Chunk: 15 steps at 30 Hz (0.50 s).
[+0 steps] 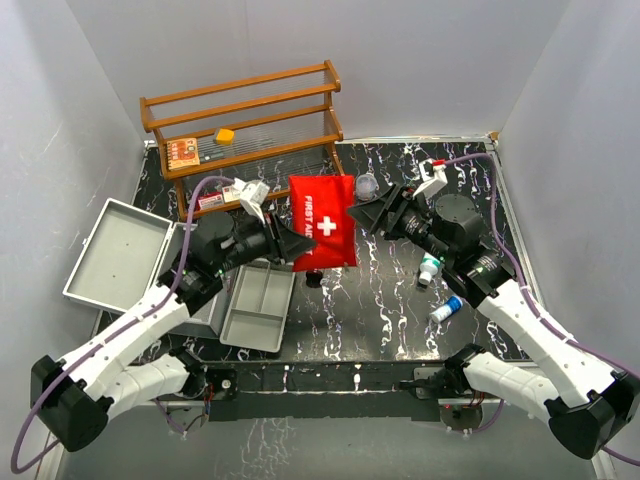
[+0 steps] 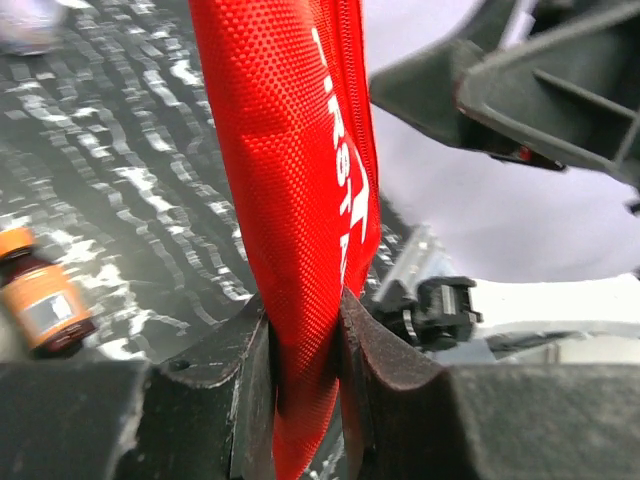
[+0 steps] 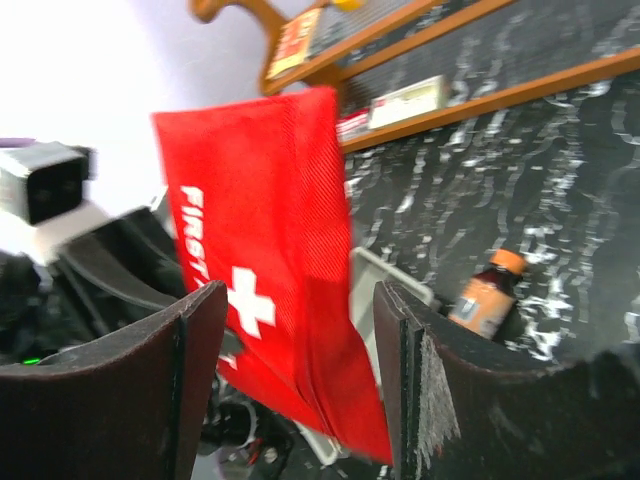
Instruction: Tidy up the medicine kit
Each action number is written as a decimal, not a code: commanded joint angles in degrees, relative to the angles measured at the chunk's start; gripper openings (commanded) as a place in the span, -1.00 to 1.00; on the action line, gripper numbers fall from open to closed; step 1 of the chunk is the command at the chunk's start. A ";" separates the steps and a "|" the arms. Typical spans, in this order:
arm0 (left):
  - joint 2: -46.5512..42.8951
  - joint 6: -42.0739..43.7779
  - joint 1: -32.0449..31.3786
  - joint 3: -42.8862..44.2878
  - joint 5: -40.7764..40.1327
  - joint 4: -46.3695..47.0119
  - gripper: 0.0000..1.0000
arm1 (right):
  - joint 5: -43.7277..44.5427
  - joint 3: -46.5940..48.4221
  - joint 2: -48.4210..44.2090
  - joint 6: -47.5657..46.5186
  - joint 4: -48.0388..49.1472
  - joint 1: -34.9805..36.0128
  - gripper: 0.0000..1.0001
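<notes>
Around my bench: plain pale grey walls (image 1: 300, 50) on three sides. Black, white-veined marble tabletop (image 1: 390, 300). Brown slatted wooden rack (image 1: 260, 128) far left, against the far wall. Light even.

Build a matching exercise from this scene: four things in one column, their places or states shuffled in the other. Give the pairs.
Things
1. red first aid pouch
2. right gripper
3. grey tray
4. yellow item

Places or states
A. on the wooden rack
B. open
C. pinched in the left gripper
D. lying on the table, all three compartments bare

Pairs: 1-C, 2-B, 3-D, 4-A
</notes>
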 commanded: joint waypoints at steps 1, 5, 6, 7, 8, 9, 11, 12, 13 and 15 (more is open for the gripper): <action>-0.08 9.89 6.63 11.31 -5.94 -30.15 -1.00 | 12.07 1.32 -1.18 -4.75 -5.09 0.13 0.18; 1.55 14.99 14.52 21.17 -15.46 -51.77 -1.00 | 13.21 0.82 -1.12 -5.75 -5.29 0.09 0.17; 2.51 15.32 15.30 23.74 -19.91 -56.96 -1.00 | 13.27 0.78 -0.93 -6.11 -5.18 0.12 0.17; 3.47 15.12 15.54 26.66 -23.77 -62.85 -1.00 | 13.20 0.80 -0.68 -6.45 -5.09 0.14 0.16; 4.13 14.99 15.60 29.19 -27.73 -67.16 -1.00 | 13.13 0.80 -0.39 -6.81 -4.92 0.13 0.16; 4.81 14.34 15.60 31.65 -31.82 -71.26 -1.00 | 13.06 0.84 -0.22 -7.16 -4.85 0.14 0.16; 5.59 13.16 15.69 36.39 -38.48 -78.84 -1.00 | 12.79 0.81 0.19 -7.79 -4.60 0.11 0.15; 5.85 12.26 15.69 39.12 -40.75 -82.38 -1.00 | 12.57 0.74 0.29 -8.12 -4.36 0.13 0.15; 5.98 11.60 15.65 40.78 -42.53 -85.39 -1.00 | 12.40 0.51 0.48 -8.48 -4.05 0.13 0.15; 6.51 10.37 15.66 43.01 -44.84 -90.70 -1.00 | 12.07 0.20 0.78 -9.08 -3.48 0.08 0.15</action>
